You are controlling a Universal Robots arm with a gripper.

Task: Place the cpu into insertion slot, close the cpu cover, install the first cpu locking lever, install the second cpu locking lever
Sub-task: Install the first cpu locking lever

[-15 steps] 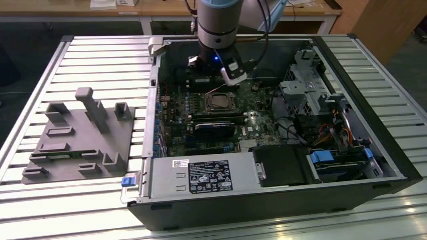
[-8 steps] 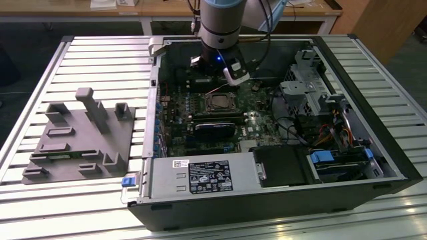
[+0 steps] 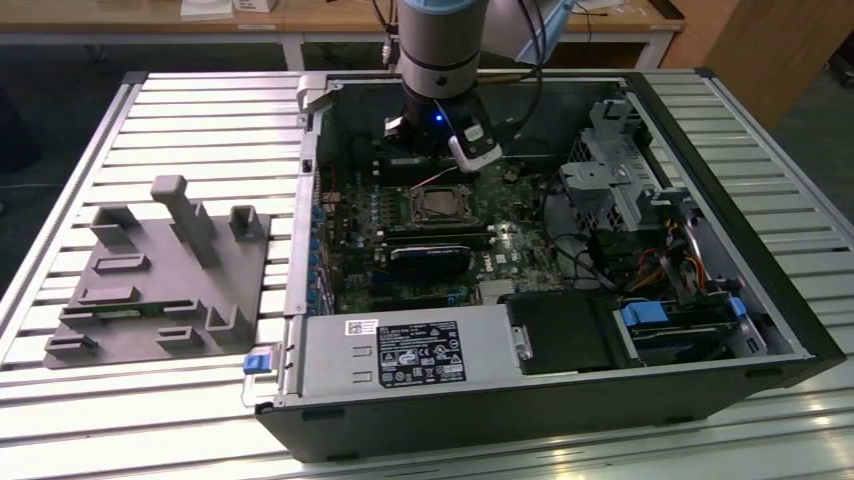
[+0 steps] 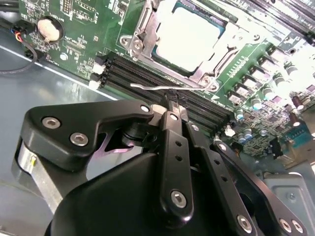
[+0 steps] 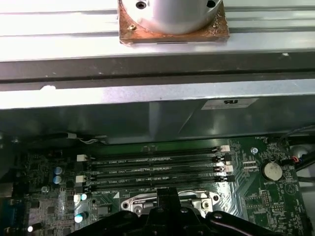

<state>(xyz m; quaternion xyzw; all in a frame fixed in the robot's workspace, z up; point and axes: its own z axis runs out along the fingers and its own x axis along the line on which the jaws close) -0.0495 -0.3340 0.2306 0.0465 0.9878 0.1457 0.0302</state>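
End effector (image 4: 170, 104) near seated cpu (image 4: 189, 37) in second wrist view.

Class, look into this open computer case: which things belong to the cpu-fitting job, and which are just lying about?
Job in hand: cpu; cpu cover; insertion slot; wire locking lever; hand.

Lying about: grey fixture block; memory slots; coin battery; power supply.
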